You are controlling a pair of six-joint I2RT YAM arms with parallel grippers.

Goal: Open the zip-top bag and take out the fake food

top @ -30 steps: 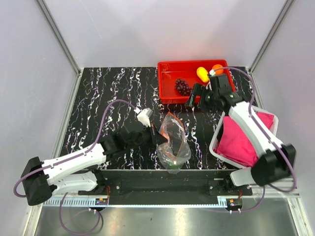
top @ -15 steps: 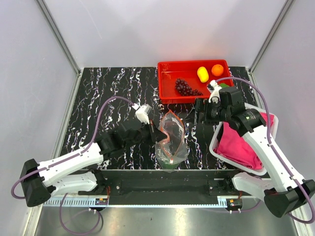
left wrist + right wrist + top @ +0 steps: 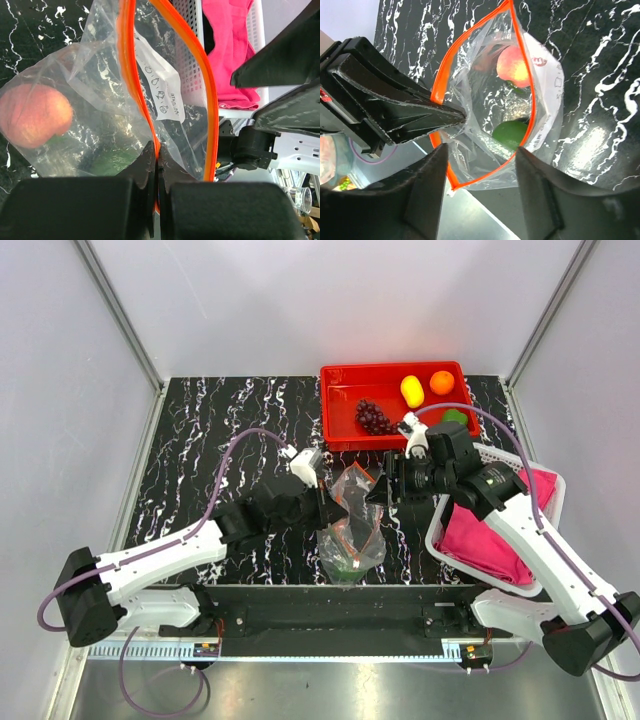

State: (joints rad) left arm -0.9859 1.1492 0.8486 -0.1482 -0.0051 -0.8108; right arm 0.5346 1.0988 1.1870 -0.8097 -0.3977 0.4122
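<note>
On the bench (image 3: 220, 440), near centre, the left gripper (image 3: 156, 162) has its jaws pinched shut on one lip of the zip-top bag (image 3: 350, 535), while the right gripper (image 3: 384, 490), jaws part open and empty, is closing on the other lip to hold the mouth open.

2 white arms (image 3: 160, 556) with black joints (image 3: 262, 518), purple cables (image 3: 250, 432)
</note>
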